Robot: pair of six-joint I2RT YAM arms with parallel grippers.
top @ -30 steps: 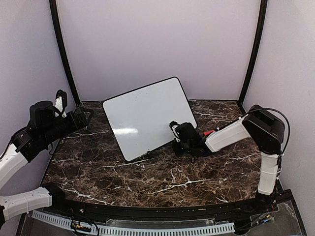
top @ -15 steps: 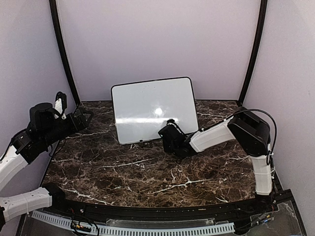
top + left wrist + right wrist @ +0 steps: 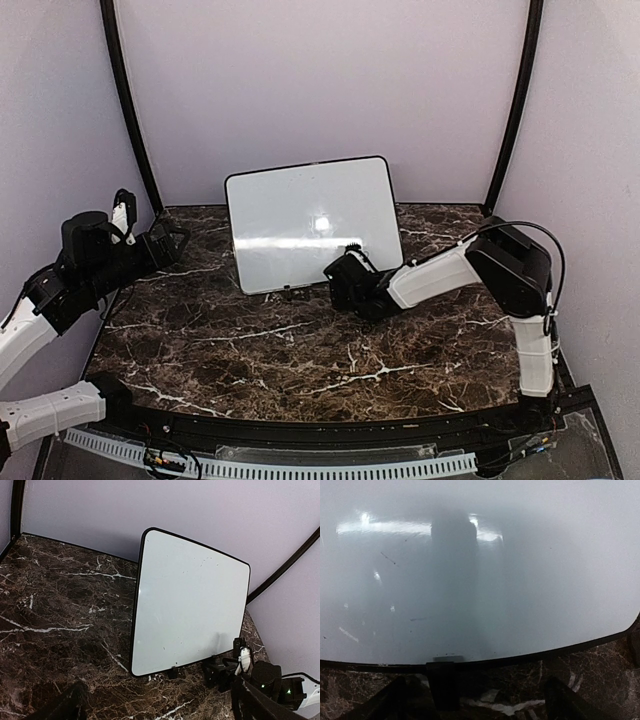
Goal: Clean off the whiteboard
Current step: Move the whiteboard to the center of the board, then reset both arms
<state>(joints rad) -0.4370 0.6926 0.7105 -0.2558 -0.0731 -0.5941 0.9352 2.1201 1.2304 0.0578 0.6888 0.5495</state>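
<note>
The whiteboard [image 3: 310, 222] stands upright on its small black feet at the back middle of the marble table, leaning slightly back. Its surface [image 3: 190, 610] shows only faint specks and smudges, no readable writing. My right gripper [image 3: 343, 280] is low on the table by the board's lower right corner, open and holding nothing. In the right wrist view the board [image 3: 485, 580] fills the frame, one foot [image 3: 441, 682] stands between my spread fingers, and the right gripper [image 3: 477, 705] touches nothing. My left gripper [image 3: 170, 243] hovers open at the far left, well away from the board.
Purple walls close in the table on three sides, with black posts [image 3: 130, 110] at the back corners. The right arm [image 3: 450, 270] stretches across the table's right side. The dark marble top [image 3: 300, 350] runs to the front rail.
The whiteboard was tilted and turned a second ago; it now stands upright and square. My right gripper has opened and sits beside the board's lower corner. The left arm barely moved.
</note>
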